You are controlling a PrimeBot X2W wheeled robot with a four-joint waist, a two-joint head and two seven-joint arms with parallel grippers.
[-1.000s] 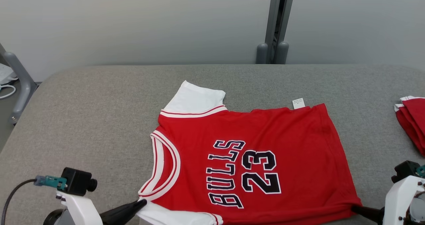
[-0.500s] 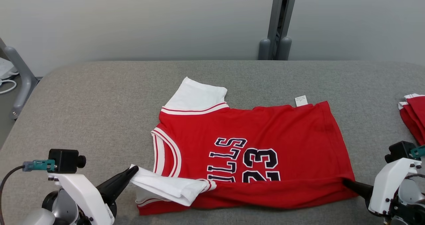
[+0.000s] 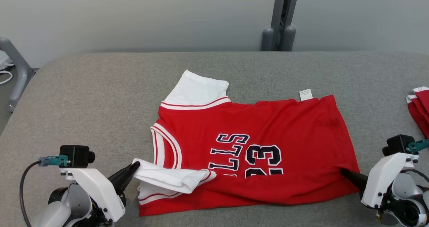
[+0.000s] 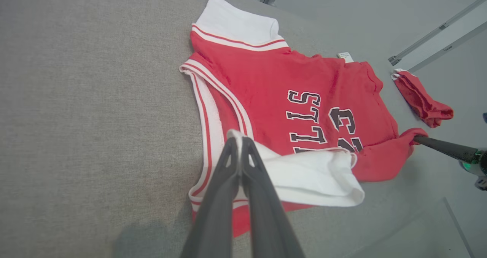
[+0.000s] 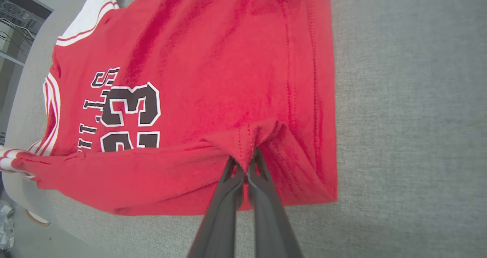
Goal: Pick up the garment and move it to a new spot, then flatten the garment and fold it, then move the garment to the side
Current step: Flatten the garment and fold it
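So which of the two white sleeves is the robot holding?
The near sleeve, pinched by the left end effector and drawn over the red jersey. The far sleeve lies flat on the grey surface, untouched.

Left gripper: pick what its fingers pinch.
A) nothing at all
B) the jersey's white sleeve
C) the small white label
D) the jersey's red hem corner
B: the left gripper is shut on the white sleeve, which is drawn across the red jersey.

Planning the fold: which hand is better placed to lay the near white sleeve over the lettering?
Left. The left hand is shut on that white sleeve, lifted over the jersey; the right hand pinches the red hem corner.
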